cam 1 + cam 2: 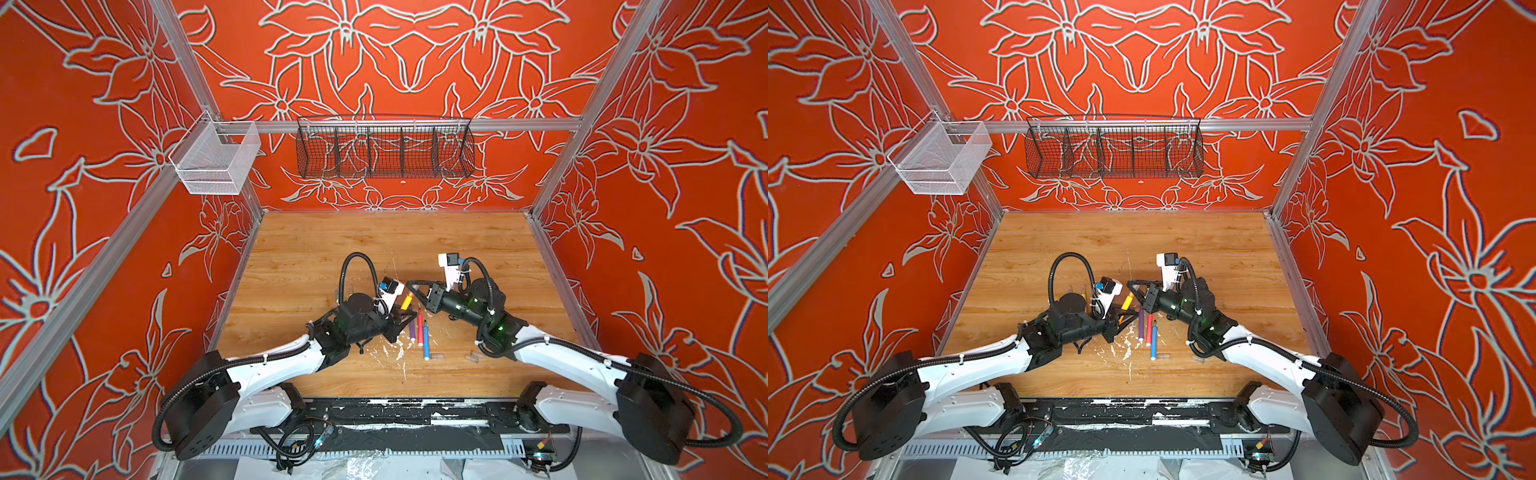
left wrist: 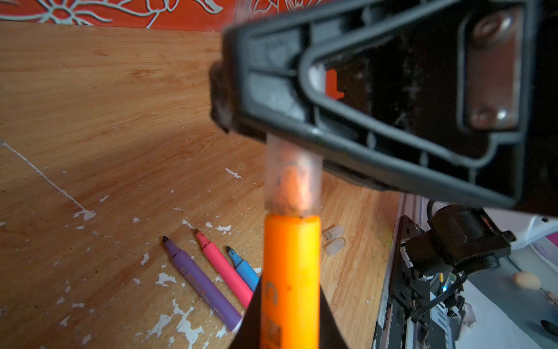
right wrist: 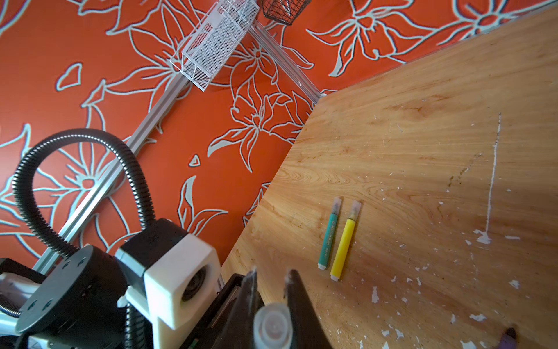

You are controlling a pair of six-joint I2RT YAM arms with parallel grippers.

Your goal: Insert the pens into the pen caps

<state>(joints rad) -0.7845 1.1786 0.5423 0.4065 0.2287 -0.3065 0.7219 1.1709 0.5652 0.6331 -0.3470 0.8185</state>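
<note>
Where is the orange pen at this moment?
In both top views the orange pen is mid-table, raised in the left gripper, its tip inside a cap that the right gripper holds. The purple pen lies nearest, on the table.

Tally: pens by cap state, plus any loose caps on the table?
Capped pens, lying: 2 (green pen, yellow pen)
Pen with a clear cap over its tip: 1 (orange pen)
Uncapped pens: 3 (purple pen, pink pen, blue pen)
Loose caps: 2
Total: 6 pens, 2 loose caps
</note>
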